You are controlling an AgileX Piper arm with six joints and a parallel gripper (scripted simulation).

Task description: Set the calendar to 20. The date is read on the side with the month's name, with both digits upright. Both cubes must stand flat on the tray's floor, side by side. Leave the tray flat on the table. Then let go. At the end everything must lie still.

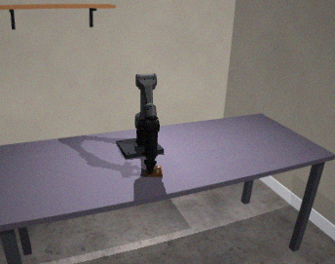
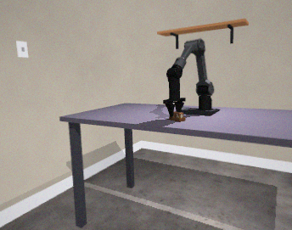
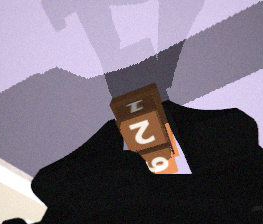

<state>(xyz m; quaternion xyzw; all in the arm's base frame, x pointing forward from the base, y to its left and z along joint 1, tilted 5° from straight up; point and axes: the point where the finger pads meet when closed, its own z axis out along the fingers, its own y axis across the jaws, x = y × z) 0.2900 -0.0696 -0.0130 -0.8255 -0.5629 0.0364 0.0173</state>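
Note:
In the wrist view a brown cube (image 3: pixel 141 131) shows a white 2 towards the camera and a 1 on its far face. Right beside it a second cube (image 3: pixel 161 162) shows a 6 or 9, half hidden by my black gripper body. A thin orange edge (image 3: pixel 174 148) beside them may be the tray; I cannot tell. In the top and exterior views the cubes are a small brown-orange lump (image 1: pixel 153 172) on the purple table, also in the exterior view (image 2: pixel 177 117). My gripper (image 1: pixel 150 166) points straight down, fingers partly open around a cube; I see nothing held. It also shows in the exterior view (image 2: pixel 174 110).
The arm's base plate (image 1: pixel 139 149) sits just behind the cubes. The table's front edge (image 1: pixel 157 196) is a short way in front of them. A wall shelf (image 1: pixel 52 7) hangs high up, far from the work.

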